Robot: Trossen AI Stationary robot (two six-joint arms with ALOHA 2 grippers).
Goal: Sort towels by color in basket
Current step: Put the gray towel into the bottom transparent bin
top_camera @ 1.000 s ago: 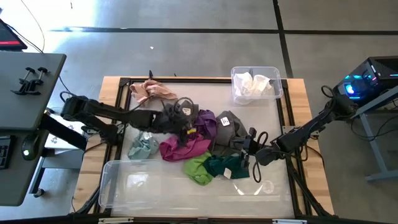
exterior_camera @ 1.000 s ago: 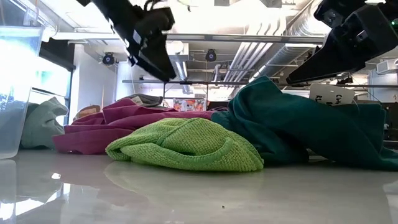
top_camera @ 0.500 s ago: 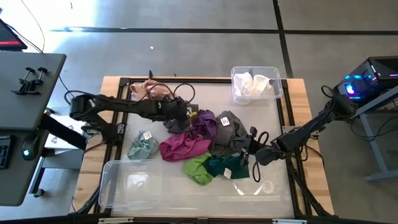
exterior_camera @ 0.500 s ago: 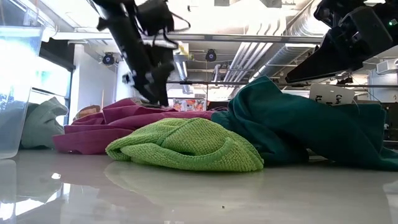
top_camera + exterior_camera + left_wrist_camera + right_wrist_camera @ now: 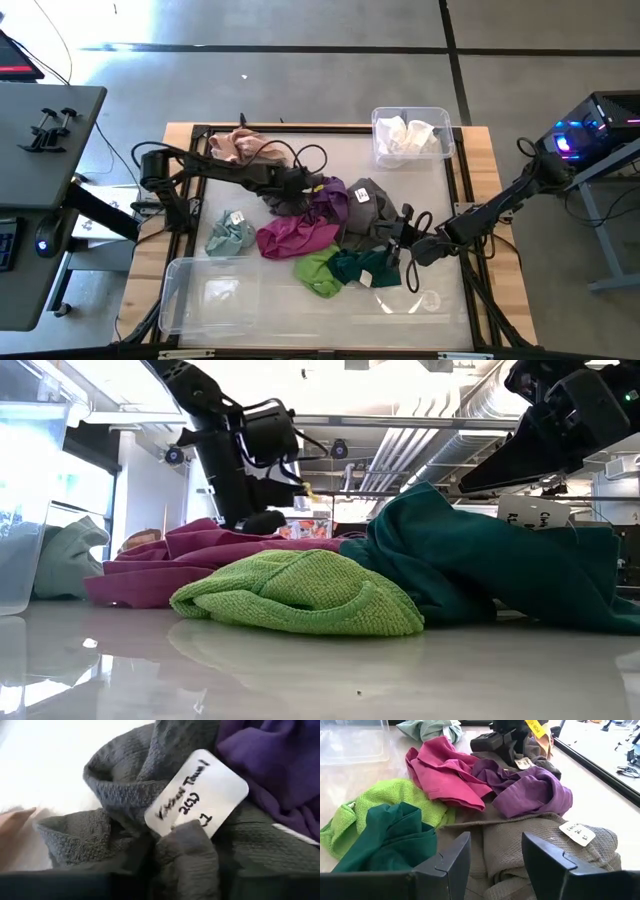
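Reaching into the towel pile, the left gripper (image 5: 290,190) has dropped from above onto a dark grey towel (image 5: 125,810) beside the purple towel (image 5: 328,197), its fingers closing on the cloth around a white tag (image 5: 197,792); the pick looks underway. The right gripper (image 5: 403,240) hovers spread over a second grey towel (image 5: 530,840). Counted near the pile: one magenta (image 5: 295,238), one lime (image 5: 318,270), one dark green (image 5: 362,265), one teal (image 5: 230,233), one peach (image 5: 240,146); white cloths fill a small bin (image 5: 378,118); one large bin (image 5: 175,300).
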